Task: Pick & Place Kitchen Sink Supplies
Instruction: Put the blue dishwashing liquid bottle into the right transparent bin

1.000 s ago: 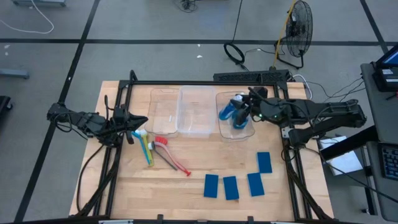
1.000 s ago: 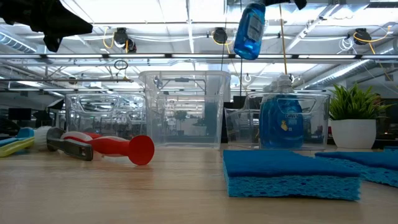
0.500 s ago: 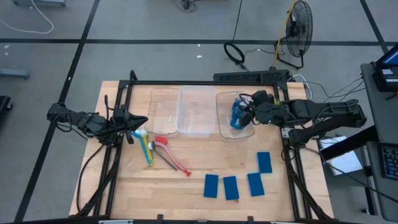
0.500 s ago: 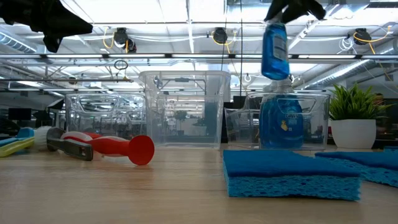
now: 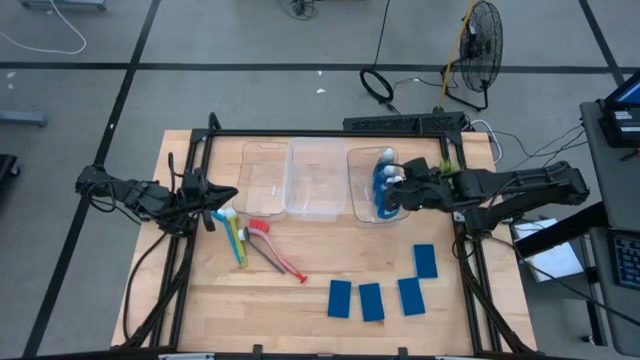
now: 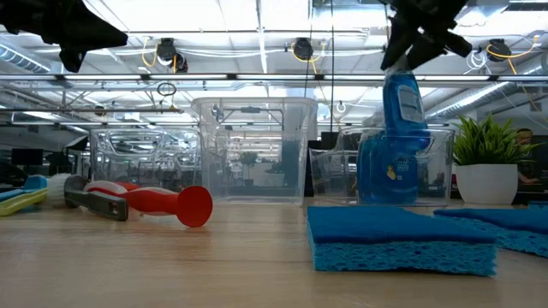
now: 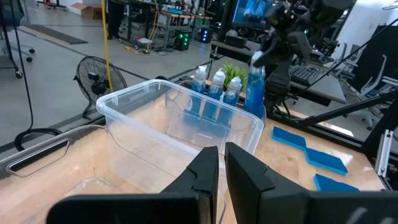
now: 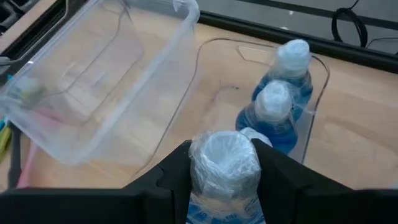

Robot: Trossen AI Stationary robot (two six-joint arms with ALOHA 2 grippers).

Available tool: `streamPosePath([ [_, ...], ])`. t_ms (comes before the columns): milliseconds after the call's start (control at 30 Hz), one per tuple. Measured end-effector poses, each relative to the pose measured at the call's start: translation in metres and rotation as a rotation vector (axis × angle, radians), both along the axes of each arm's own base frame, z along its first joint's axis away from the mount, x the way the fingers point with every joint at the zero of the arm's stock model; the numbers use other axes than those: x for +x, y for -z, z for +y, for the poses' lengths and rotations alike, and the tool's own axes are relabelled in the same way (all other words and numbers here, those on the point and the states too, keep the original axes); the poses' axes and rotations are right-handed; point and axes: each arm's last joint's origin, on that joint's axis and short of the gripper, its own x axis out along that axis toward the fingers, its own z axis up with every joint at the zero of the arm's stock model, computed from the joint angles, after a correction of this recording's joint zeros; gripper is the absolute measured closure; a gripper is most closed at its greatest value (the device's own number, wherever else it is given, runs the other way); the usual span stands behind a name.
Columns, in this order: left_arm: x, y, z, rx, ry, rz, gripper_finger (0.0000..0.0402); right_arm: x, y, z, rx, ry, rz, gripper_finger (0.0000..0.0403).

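Note:
My right gripper (image 5: 400,190) is shut on a blue bottle with a white cap (image 6: 402,98) over the right clear bin (image 5: 360,213). The bottle's lower end is at about rim height. Three more blue-and-white bottles (image 8: 291,62) stand upright on the bin's floor. Several flat blue sponges (image 5: 371,301) lie on the table near the front right. Dish brushes (image 5: 240,238), one red-handled (image 5: 280,257), lie at the left. My left gripper (image 7: 221,169) waits shut above the table's left side, near the brushes. My right gripper pinches the bottle at its white cap and neck (image 8: 225,163) between its two fingers (image 8: 175,173). The fingers slant down from the table's right side. The bottle hangs nearly upright below them, lifted clear, beside the standing bottles.
Two more clear bins (image 5: 318,180) stand left of the right one along the far side. A small green potted plant (image 6: 488,162) stands at the far right. A black frame (image 5: 330,133) runs round the table.
My right gripper has come down toward the right bin and tipped its fingers downward, rolling as it went. The bottle has swung from a slant to nearly upright and sunk from high above the bin to rim height.

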Motion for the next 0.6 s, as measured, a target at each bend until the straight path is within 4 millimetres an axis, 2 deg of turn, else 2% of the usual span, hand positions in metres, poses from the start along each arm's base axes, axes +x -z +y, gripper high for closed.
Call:
streamPosePath([
  [267, 0.0, 0.0, 0.0, 0.0, 0.0, 0.0, 0.0369, 0.004, 0.017, 0.0, -0.021, 0.015, -0.021, 0.0272],
  [600, 0.0, 0.0, 0.0, 0.003, 0.0, 0.001, 0.0369, 0.0, 0.036, -0.001, -0.039, 0.011, 0.046, 0.0272],
])
